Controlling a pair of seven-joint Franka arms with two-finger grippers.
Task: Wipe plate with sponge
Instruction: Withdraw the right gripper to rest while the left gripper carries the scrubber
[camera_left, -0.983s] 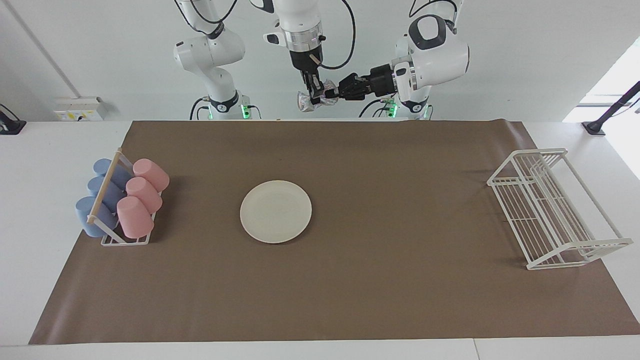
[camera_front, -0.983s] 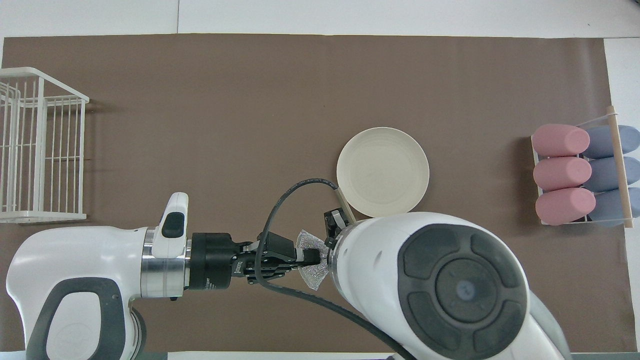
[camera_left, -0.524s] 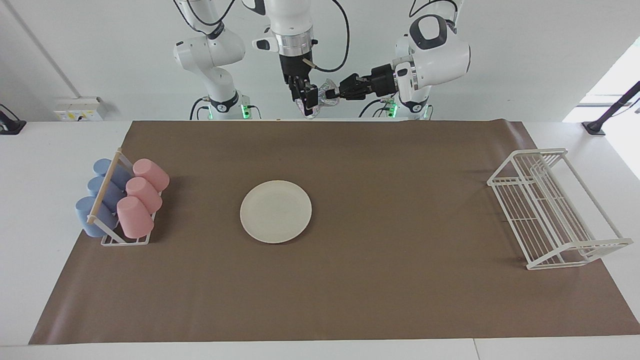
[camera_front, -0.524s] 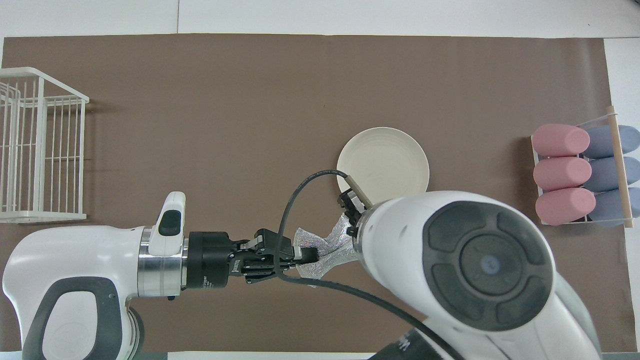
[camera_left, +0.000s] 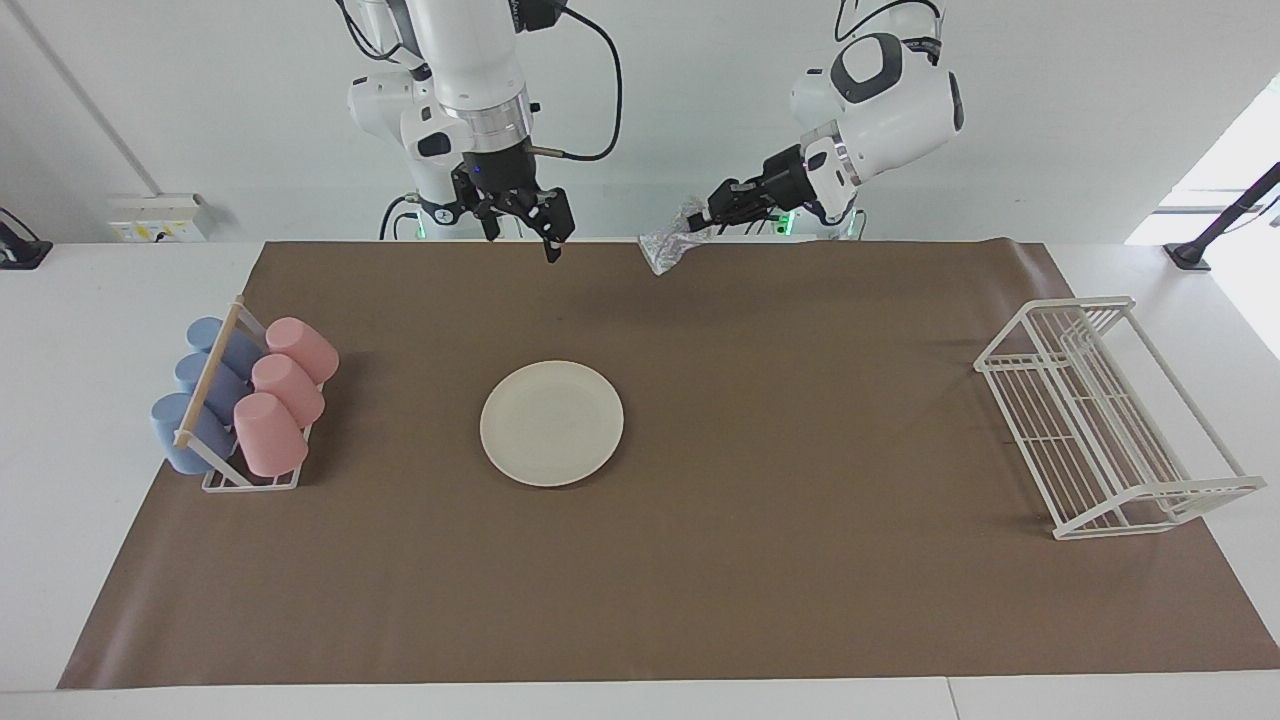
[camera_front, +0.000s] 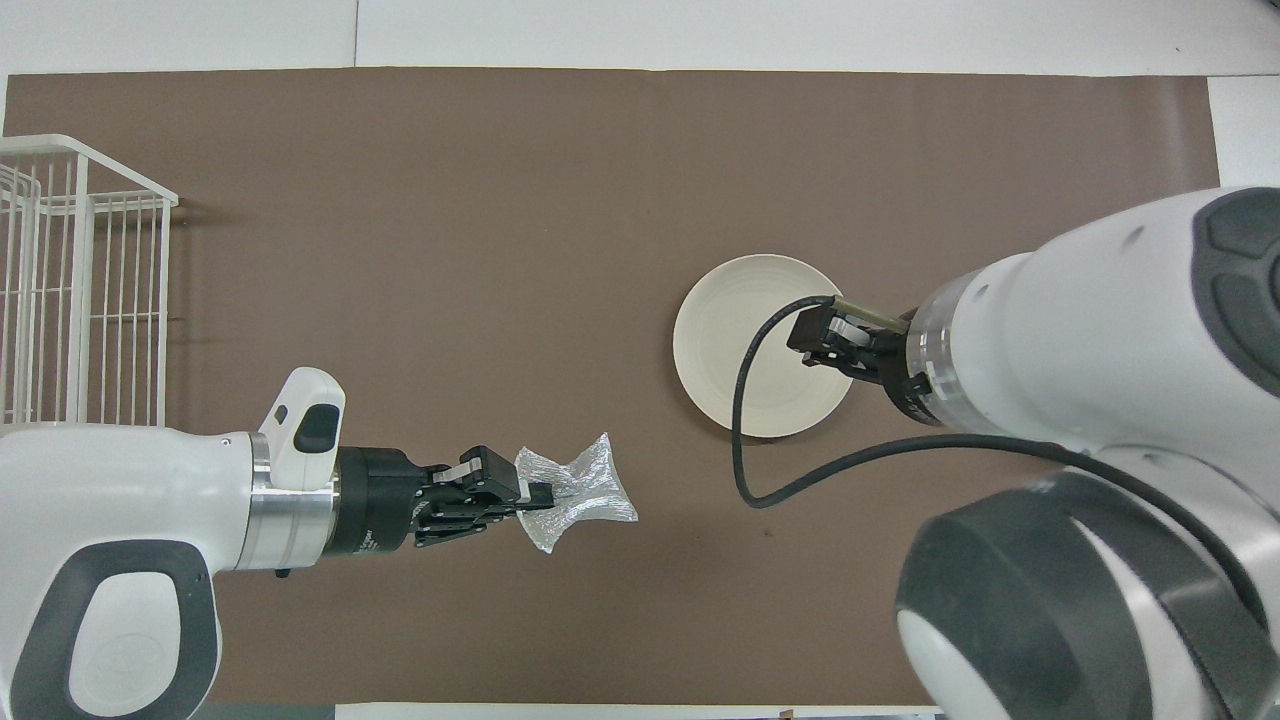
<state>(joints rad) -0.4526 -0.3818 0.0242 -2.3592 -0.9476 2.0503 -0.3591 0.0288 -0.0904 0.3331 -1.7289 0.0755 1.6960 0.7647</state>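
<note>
The right end effector (camera_left: 523, 222) has swung clear, fingers spread and empty; the left end effector (camera_left: 712, 217) alone grips one sponge (camera_left: 668, 244) aloft. One plate (camera_left: 551, 423) lies mid-surface; six cups (camera_left: 245, 394), some half-hidden.

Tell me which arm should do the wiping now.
Left. Its tool is shut on the sponge, raised over the mat. The right tool is open and empty, and the plate lies bare.

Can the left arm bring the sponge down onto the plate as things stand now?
Probably yes. The left hand holds the sponge in the air over the mat, and nothing stands between it and the plate. The right hand is raised, open, and apart from the sponge.
</note>
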